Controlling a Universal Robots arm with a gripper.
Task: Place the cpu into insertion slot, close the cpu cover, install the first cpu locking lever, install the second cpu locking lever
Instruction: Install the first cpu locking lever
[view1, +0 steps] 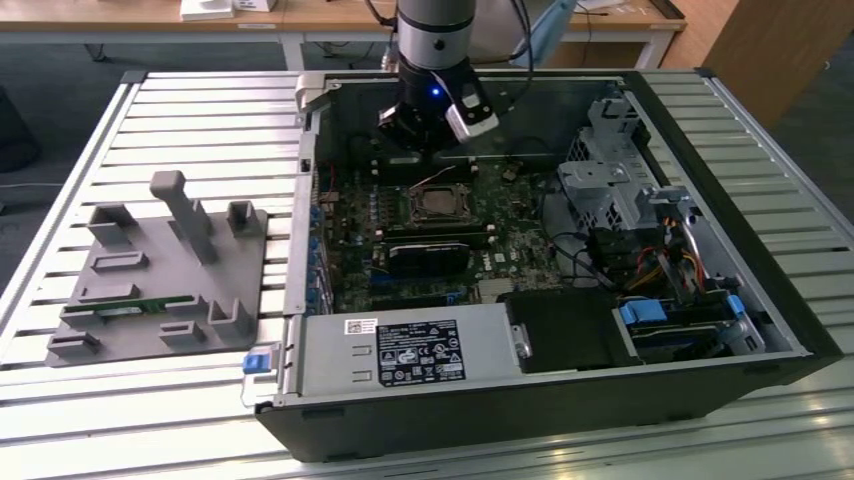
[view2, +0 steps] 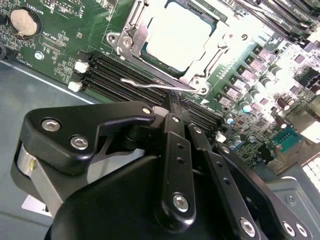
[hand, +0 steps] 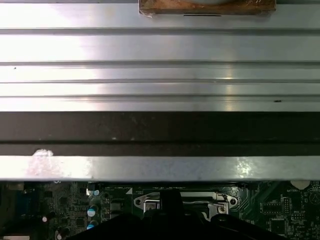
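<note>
The cpu (view2: 177, 37), a silvery square, lies in the insertion slot (view1: 434, 206) on the green board inside the open computer case. The shiny cpu cover (view2: 131, 36) lies flat around it, its window framing the chip. A thin wire locking lever (view2: 142, 84) stands raised from the socket's corner, its free end over the black memory slots. My gripper (view2: 172, 100) is shut, and its tip sits beside that lever's middle. In the exterior view the gripper (view1: 427, 128) hangs just behind the socket. The first wrist view has the cover (hand: 182, 201) beyond the gripper (hand: 170, 205).
Black memory slots (view2: 117, 70) and a coin battery (view2: 21, 21) flank the socket. A power supply (view1: 400, 350) fills the case's front, with a drive cage (view1: 614, 190) and cables on the exterior view's right. A grey fixture (view1: 160, 270) stands on the slatted table.
</note>
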